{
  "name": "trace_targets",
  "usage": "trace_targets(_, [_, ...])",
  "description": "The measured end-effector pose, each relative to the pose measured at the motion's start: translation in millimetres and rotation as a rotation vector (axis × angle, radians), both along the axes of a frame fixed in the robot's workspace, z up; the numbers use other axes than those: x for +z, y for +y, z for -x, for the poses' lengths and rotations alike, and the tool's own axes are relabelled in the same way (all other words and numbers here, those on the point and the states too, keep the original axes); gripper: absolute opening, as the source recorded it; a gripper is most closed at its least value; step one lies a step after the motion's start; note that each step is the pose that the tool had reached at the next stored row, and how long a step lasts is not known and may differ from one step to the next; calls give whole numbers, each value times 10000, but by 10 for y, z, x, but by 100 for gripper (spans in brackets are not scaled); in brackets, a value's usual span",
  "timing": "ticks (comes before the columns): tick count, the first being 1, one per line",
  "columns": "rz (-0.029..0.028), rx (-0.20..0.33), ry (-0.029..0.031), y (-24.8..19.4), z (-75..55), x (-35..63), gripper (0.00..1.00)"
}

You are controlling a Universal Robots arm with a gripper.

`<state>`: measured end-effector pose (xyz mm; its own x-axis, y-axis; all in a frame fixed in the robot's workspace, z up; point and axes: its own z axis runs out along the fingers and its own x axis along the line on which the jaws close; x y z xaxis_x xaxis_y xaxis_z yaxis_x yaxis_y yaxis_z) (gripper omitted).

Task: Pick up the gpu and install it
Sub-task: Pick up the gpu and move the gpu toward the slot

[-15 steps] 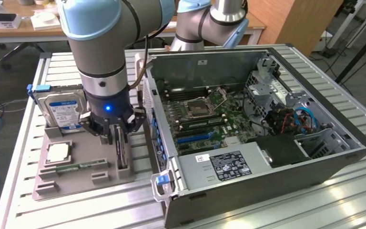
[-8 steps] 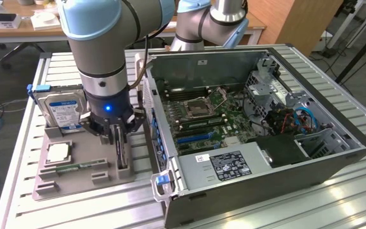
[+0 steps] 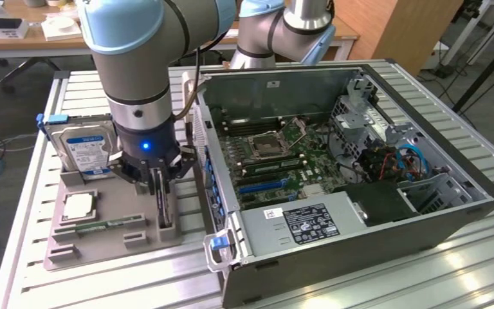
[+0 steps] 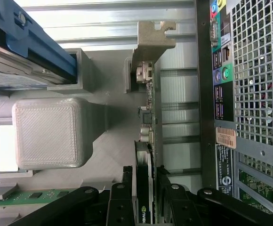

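The gpu (image 3: 164, 205) (image 4: 145, 136) is standing on edge in its slot of the grey printed holder (image 3: 65, 250), at the side nearest the open computer case (image 3: 350, 257). It has not yet been lifted clear. The gripper (image 3: 161, 187) (image 4: 144, 170) is lowered over it and appears clenched on the card, with one pad seen against each face.

Installation is still undone: the blue expansion slot (image 3: 260, 187) on the motherboard (image 3: 273, 151) is seen unoccupied.

Room is tight at the case side. In the wrist view the card's metal bracket (image 4: 150, 40) lies near the case's rear panel (image 4: 221, 94), with only a strip of bench (image 4: 179, 89) between. On the other side a holder block (image 4: 47, 132) stands near, and the hard drive (image 3: 80, 145) is set further off. Above the card, only the arm itself is seen.
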<state>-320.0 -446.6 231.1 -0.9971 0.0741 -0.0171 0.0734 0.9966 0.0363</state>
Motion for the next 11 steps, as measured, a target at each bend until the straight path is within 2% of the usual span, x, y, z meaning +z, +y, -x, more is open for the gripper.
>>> trace_targets(11, [0,0,0,0,-6,0,33])
